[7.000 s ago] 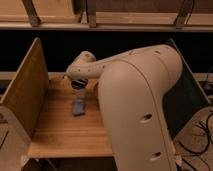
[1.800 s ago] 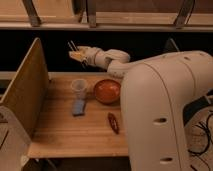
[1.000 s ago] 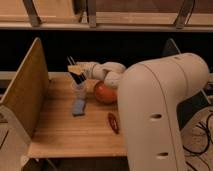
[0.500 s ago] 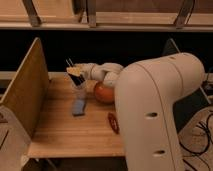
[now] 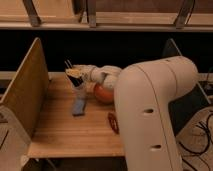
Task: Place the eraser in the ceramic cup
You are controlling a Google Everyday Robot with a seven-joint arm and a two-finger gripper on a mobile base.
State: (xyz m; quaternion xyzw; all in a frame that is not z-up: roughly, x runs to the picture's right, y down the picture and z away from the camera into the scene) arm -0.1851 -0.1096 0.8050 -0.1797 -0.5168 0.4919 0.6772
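Tan-yellow eraser clamped in the end effector, just above the pale ceramic cup.

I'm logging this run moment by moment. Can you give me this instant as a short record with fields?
gripper: over the left rear of the table, shut on the eraser
eraser: tan block held in the gripper, just above the cup, not yet inside
cup: pale, standing on the table under the gripper, partly hidden
bowl: orange, right of the cup
blue slab: flat on the table, in front of the cup
dark red thing: on the table, front right of the slab
task state: eraser not yet released
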